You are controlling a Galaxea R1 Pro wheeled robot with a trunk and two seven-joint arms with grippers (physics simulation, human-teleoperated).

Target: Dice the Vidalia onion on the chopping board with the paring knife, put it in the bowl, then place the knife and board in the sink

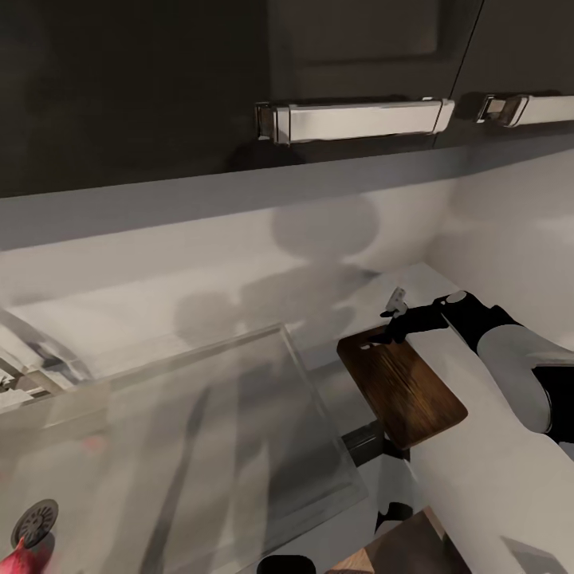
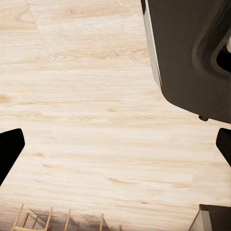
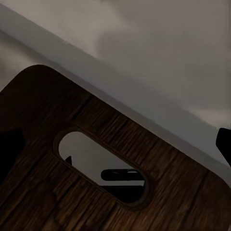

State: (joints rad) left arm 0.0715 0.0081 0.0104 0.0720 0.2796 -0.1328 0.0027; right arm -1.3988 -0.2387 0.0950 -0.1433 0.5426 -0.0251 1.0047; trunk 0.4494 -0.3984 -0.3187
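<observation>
The dark brown chopping board [image 1: 406, 395] lies on the grey countertop [image 1: 486, 478], just to the right of the sink [image 1: 199, 446]. My right gripper [image 1: 392, 328] hovers at the board's far end by its handle slot [image 3: 103, 166], jaws wide apart and nothing between them. In the right wrist view the chopping board [image 3: 57, 192] is very close. A pinkish-red piece of the Vidalia onion [image 1: 24, 558] shows beside the round drain [image 1: 36, 522], cut off by the frame. My left gripper [image 2: 115, 149] is open above the pale wood floor [image 2: 96, 96]. The paring knife and the bowl are out of view.
Glossy black upper cabinets with long metal handles [image 1: 359, 119] hang overhead. The chrome tap [image 1: 32, 359] stands at the sink's left. A small pale object [image 1: 397, 299] sits just beyond the right fingers. A dark cabinet body [image 2: 192, 53] and a wooden chair back [image 2: 57, 221] show below the left hand.
</observation>
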